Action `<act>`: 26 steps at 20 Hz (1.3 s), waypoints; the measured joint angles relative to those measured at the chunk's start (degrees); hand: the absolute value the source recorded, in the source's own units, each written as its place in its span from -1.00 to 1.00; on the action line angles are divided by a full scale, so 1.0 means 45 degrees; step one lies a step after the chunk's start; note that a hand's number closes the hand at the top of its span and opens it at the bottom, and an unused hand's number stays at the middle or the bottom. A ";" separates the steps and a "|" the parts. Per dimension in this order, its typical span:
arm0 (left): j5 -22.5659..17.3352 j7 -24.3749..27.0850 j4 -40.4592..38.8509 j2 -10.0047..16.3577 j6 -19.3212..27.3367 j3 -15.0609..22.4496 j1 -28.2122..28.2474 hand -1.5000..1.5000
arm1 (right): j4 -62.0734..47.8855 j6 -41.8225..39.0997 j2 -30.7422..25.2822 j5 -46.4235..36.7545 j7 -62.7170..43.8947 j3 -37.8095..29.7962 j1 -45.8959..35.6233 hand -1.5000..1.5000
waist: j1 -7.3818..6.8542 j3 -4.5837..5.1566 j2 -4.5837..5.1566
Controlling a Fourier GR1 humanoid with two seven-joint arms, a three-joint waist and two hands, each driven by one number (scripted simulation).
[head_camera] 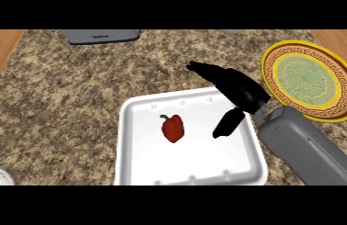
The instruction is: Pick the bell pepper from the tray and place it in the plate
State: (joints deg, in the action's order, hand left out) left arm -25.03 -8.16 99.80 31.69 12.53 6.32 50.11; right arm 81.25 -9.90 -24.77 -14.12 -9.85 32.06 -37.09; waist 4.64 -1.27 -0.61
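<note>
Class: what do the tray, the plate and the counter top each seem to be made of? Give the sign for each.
Tray: likely plastic or foam, matt plain white, moulded ridges in its walls. Plate: probably glazed ceramic, yellow rim, brown patterned band, green centre. Counter top: looks like granite or similar stone, speckled brown and grey.

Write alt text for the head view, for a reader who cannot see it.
A red bell pepper lies untouched in a white tray on a speckled counter. The robot's right hand is open over the tray's far right corner, beside a yellow-rimmed plate.
</note>
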 measured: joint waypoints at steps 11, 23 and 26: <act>0.0155 -0.0799 0.0319 -0.1417 0.0534 0.2309 -0.0742 0.00 | -0.0483 -0.0166 0.1468 -0.0907 -0.2250 0.1401 -0.0241 -1.00 | -0.0051 0.0267 0.0113; 0.0645 -0.0778 -0.0110 -0.1679 0.1442 0.2987 -0.1257 0.00 | -0.1108 0.0268 0.2621 -0.2138 -0.3828 0.2362 -0.0457 -1.00 | -0.0191 0.0198 0.0116; 0.0668 -0.0871 -0.0097 -0.1634 0.1612 0.3075 -0.1283 0.00 | -0.1233 0.0361 0.2750 -0.2422 -0.4156 0.2521 -0.0446 -1.00 | -0.0158 0.0187 0.0113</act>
State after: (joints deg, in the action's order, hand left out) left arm -22.02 -12.08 99.36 24.33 19.78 20.16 44.34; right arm 75.71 -8.28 -12.40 -25.02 -28.55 43.40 -39.10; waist 3.94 -0.42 -0.10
